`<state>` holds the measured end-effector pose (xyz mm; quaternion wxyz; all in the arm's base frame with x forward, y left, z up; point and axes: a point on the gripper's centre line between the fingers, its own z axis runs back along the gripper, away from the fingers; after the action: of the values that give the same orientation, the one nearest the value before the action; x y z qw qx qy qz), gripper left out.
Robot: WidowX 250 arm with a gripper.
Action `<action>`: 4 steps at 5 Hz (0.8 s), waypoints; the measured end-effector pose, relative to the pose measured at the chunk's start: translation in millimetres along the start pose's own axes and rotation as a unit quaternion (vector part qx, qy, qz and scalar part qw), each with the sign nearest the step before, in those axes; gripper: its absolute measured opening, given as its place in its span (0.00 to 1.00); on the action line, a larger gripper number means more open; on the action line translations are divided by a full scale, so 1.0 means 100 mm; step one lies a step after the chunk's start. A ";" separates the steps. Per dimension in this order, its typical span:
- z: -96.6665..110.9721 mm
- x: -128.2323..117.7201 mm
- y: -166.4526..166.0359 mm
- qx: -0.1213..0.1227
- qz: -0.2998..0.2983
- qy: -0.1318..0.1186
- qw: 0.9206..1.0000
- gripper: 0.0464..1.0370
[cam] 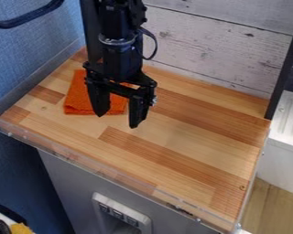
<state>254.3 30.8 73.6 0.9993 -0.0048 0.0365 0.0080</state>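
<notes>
The black gripper (117, 119) hangs over the left part of the wooden counter, its two fingers spread apart with nothing between them. Behind and beneath it lies a folded orange cloth (79, 98), flat on the wood and partly hidden by the gripper. One finger overlaps the cloth in the view, and the other stands just right of the cloth's front edge. The gripper does not touch the cloth.
The wooden counter (173, 132) has a clear plastic lip (106, 172) along its front edge. A whitewashed plank wall (216, 50) stands behind, a blue wall (26, 55) at left. A black post (286, 68) rises at the right back corner.
</notes>
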 end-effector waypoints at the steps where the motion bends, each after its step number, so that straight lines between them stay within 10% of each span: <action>1: -0.05 -0.02 -0.21 -0.001 0.009 0.004 1.000 0.96; 4: -0.02 0.04 -1.09 0.012 0.051 -0.039 0.998 0.96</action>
<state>259.6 -77.9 72.0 0.9982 0.0092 -0.0019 0.0589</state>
